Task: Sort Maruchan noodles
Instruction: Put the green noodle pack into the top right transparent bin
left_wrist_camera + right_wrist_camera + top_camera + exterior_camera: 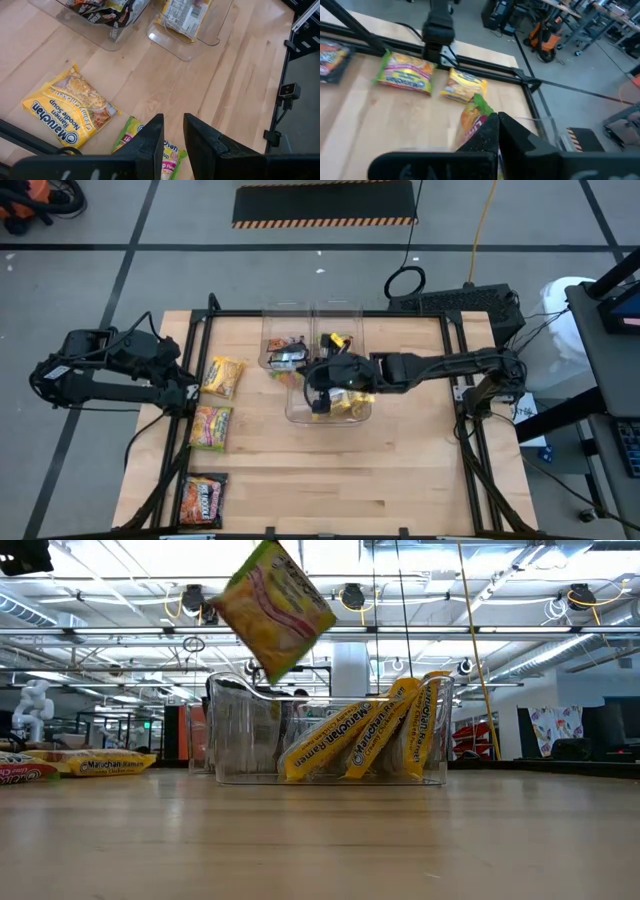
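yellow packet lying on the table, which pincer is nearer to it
Left. The left pincer hangs beside the yellow packet by the table's left edge. The right pincer is apart from it, over the clear bins.

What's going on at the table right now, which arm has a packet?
The right gripper is shut on a lime-green packet, holding it in the air above the three clear bins mid-table. One bin already holds yellow packets standing on edge. The left gripper is open and empty, hovering over the table's left side, where a yellow packet, another lime-green packet and a dark packet are not yet sorted.
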Available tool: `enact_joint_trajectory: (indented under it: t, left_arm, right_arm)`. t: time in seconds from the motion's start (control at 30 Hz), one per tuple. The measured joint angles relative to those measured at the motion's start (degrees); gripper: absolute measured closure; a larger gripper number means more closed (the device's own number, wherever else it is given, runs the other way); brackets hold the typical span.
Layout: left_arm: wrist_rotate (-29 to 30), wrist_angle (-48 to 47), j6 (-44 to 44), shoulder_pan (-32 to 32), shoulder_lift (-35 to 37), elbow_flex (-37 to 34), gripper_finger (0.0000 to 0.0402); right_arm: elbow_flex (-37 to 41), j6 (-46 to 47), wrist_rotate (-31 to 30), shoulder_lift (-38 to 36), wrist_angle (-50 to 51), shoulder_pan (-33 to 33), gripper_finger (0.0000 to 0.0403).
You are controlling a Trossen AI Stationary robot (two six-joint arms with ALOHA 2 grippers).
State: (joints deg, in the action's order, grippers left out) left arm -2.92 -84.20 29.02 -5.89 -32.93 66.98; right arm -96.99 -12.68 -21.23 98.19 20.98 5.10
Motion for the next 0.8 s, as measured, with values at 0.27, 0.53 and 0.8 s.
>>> enact_joint_trajectory:
  t: [0.27, 0.53, 0.8]
  left_arm:
    - [0.00, 0.00, 1.16, -0.02, 0.00, 0.00, 0.0323]
    - [0.00, 0.00, 1.48, -0.01, 0.00, 0.00, 0.0323]
    - [0.00, 0.00, 2.19, -0.02, 0.00, 0.00, 0.0323]
  right_arm:
    - [0.00, -2.01, 0.00, -2.22, 3.33, -4.39, 0.0403]
    - [0.00, -4.80, 0.30, -3.64, 5.69, -9.48, 0.0403]
    - [0.00, -8.34, 2.15, -4.91, 6.28, -15.36, 0.0403]
